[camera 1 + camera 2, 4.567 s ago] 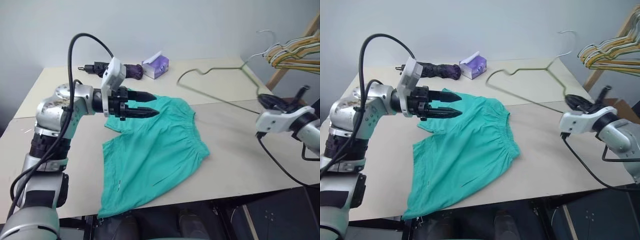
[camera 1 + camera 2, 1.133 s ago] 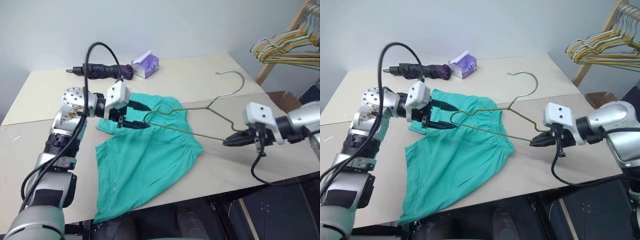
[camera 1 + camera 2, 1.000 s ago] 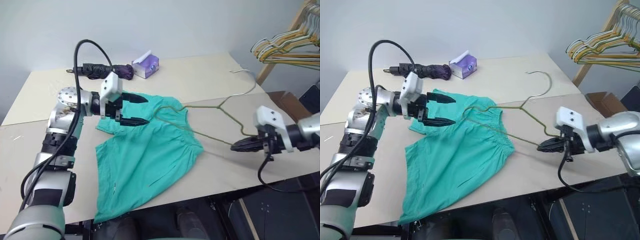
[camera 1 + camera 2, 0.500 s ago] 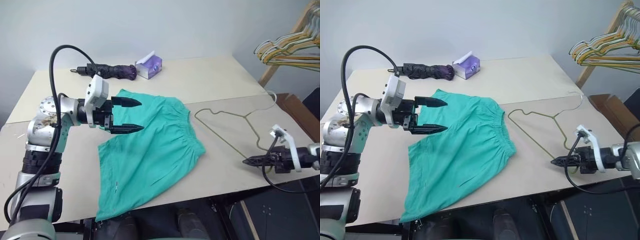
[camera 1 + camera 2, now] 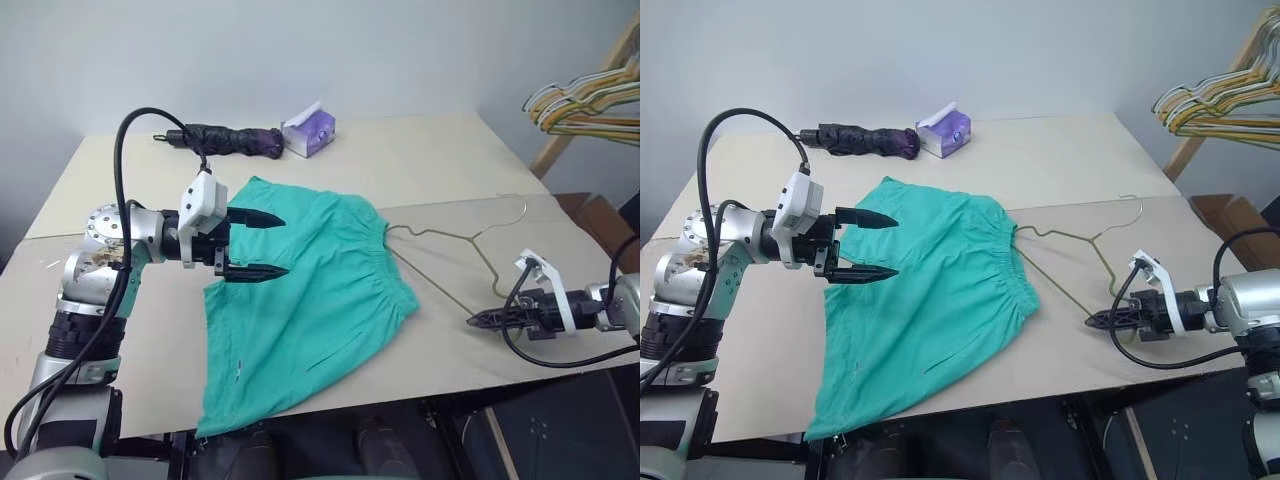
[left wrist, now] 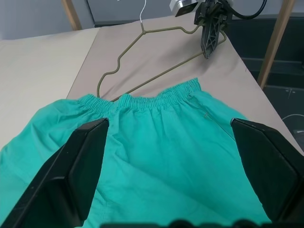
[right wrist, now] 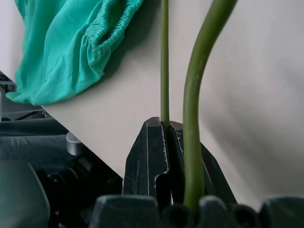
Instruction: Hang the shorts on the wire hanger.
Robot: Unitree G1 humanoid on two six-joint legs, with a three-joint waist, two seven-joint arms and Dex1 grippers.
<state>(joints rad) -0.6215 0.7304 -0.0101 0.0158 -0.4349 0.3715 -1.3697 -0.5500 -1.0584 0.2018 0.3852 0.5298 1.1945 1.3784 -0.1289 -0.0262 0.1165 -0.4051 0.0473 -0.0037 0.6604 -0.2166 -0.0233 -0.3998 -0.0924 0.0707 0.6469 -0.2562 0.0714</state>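
Since a moment ago we have lowered the thin olive wire hanger (image 5: pixel 450 262) to just above the beige desk (image 5: pixel 420 170), right gripper (image 5: pixel 478 321) jaws pinched on its lower wire. Our left gripper (image 5: pixel 268 245) hovers over the teal-green fabric shorts (image 5: pixel 310 300), jaws wide and empty, probably ready to lift the waistband.

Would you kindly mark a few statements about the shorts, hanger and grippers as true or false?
1. The right gripper is shut on the hanger. True.
2. The shorts hang on the hanger. False: they lie flat on the table.
3. The left gripper is open above the shorts. True.
4. The umbrella lies on the shorts. False: it lies apart, at the table's far edge.
5. The tissue box stands beside the umbrella. True.
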